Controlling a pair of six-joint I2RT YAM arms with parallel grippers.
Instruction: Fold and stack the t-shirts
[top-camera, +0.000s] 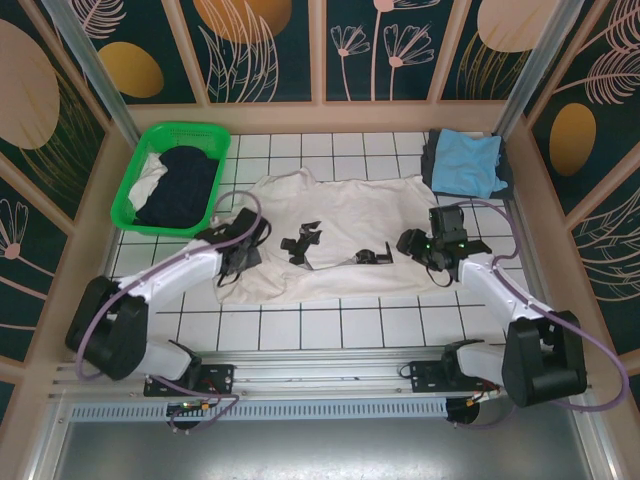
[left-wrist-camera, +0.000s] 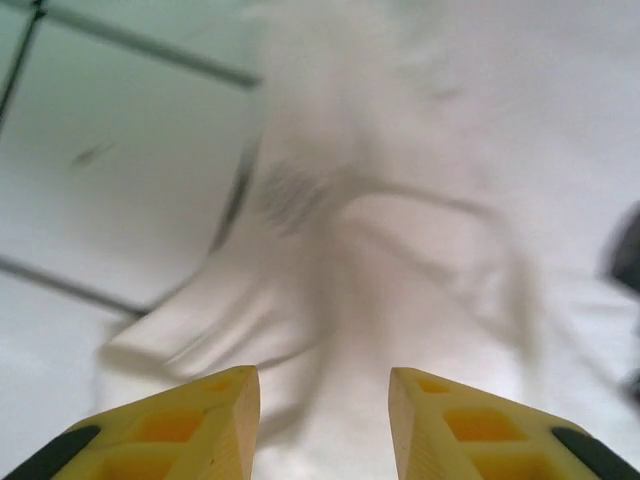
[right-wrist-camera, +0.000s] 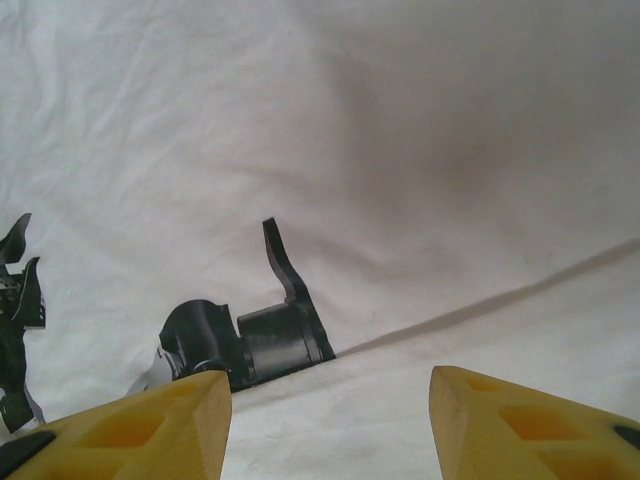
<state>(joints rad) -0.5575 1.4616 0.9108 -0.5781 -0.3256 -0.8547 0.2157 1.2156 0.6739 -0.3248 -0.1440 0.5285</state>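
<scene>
1 white t-shirt (top-camera: 350, 215) spread flat, 1 light blue t-shirt (top-camera: 470, 162), 1 basket (top-camera: 190, 129).

left arm (top-camera: 165, 278) stretched from near-left base toward far right, left gripper (top-camera: 238, 252) low, jaws parted, right arm (top-camera: 490, 285) angled far-left, right gripper (top-camera: 415, 245) pointing left, jaws parted wider
</scene>
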